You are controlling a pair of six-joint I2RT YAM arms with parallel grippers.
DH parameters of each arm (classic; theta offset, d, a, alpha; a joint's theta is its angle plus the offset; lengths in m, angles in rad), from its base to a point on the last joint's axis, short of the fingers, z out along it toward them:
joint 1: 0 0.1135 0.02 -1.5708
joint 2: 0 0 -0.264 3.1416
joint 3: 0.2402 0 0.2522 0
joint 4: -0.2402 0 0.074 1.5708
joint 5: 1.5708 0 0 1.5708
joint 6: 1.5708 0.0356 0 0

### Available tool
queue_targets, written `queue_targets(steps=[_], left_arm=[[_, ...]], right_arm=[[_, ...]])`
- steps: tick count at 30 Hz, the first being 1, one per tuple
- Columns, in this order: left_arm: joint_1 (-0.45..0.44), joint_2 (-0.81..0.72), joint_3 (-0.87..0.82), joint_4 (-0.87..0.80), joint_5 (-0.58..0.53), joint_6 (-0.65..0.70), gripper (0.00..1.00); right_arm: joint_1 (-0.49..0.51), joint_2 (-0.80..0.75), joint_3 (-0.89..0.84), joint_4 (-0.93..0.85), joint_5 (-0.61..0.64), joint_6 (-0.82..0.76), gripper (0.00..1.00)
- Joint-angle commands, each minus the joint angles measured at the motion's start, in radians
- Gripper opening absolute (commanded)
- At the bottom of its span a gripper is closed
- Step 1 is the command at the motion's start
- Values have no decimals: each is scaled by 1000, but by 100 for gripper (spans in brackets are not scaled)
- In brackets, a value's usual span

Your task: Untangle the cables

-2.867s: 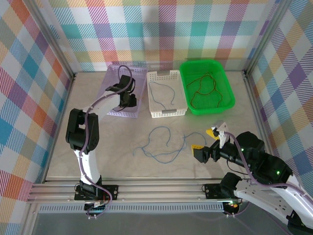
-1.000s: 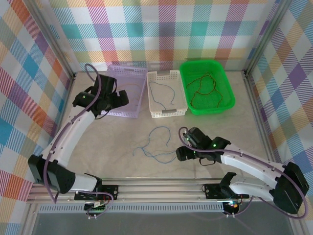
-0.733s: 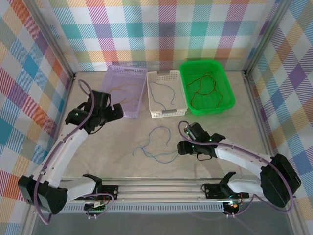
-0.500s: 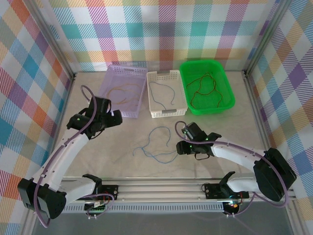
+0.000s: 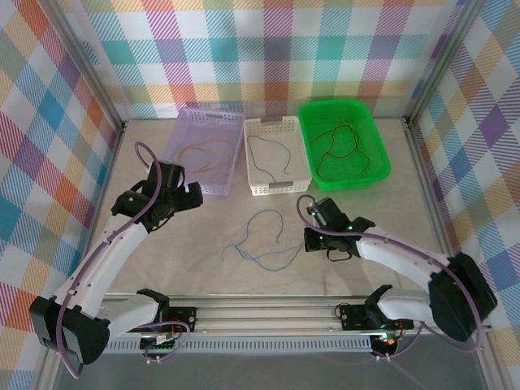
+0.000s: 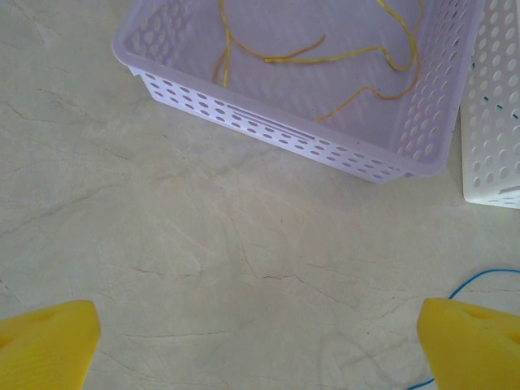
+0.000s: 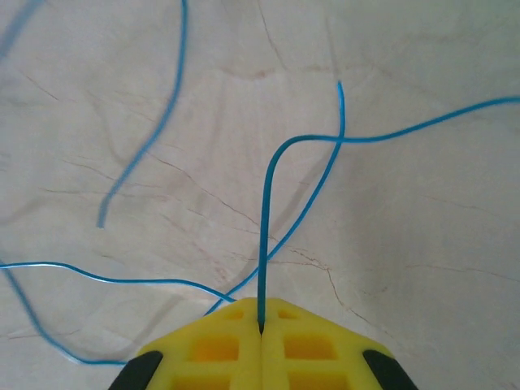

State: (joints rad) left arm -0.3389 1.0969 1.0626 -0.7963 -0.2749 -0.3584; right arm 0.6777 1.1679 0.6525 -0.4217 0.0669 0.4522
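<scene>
Your right gripper (image 7: 262, 323) is clamping its yellow fingers (image 7: 219, 345) tight together on one blue cable (image 7: 266, 211). That strand is rising straight out from between the pads, then arching away to the right in the wrist view. Just ahead of the fingertips a second blue strand (image 7: 321, 175) is crossing it; you cannot tell which one is lying on top. More loose blue strands (image 7: 142, 154) are curling over the table (image 7: 422, 268) further ahead and off to the left in that view. From above, the whole blue tangle is spreading out from the gripper's tip toward the side of your left arm.

Your left gripper (image 6: 260, 349) is holding its fingers (image 6: 45, 345) wide apart and pointing down at bare tabletop. Directly ahead of it the purple basket (image 6: 284, 140) is sitting with yellow cables (image 6: 325, 57) curled inside. The white basket (image 6: 491, 122) is standing ahead and to the gripper's right, just beside the purple one. A short piece of blue cable is showing close to its right fingertip.

In the overhead view the white basket is carrying a single blue wire (image 5: 272, 142). The green basket (image 5: 382, 158) is sitting well ahead of your right gripper, holding red and brown cables (image 5: 333, 146).
</scene>
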Motion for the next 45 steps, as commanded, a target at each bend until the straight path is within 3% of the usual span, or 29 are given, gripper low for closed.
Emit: queue_targets(steps=[1, 6, 12, 20, 29, 34, 39, 45], left_arm=[[-2, -21, -9, 17, -11, 15, 100], [-2, -19, -7, 16, 1, 9, 100], [-3, -14, -3, 13, 23, -1, 100], [-11, -13, -6, 20, 74, -19, 100], [-101, -17, -32, 34, 193, -119, 100], [-197, -24, -101, 138, 300, -210, 100], [-274, -38, -218, 366, 453, -290, 100], [-348, -49, -342, 595, 503, -310, 100]], right_arm=[[-1, -111, 84, -110, 36, -30, 0], [-1, -213, 223, -229, 9, -49, 0], [0, -231, 440, -327, -75, -78, 0], [0, -163, 716, -394, -161, -127, 0], [0, -50, 989, -438, -275, -158, 0], [0, 9, 1112, -447, -330, -164, 0], [0, 65, 1200, -454, -370, -173, 0], [0, 89, 1241, -427, -430, -150, 0]])
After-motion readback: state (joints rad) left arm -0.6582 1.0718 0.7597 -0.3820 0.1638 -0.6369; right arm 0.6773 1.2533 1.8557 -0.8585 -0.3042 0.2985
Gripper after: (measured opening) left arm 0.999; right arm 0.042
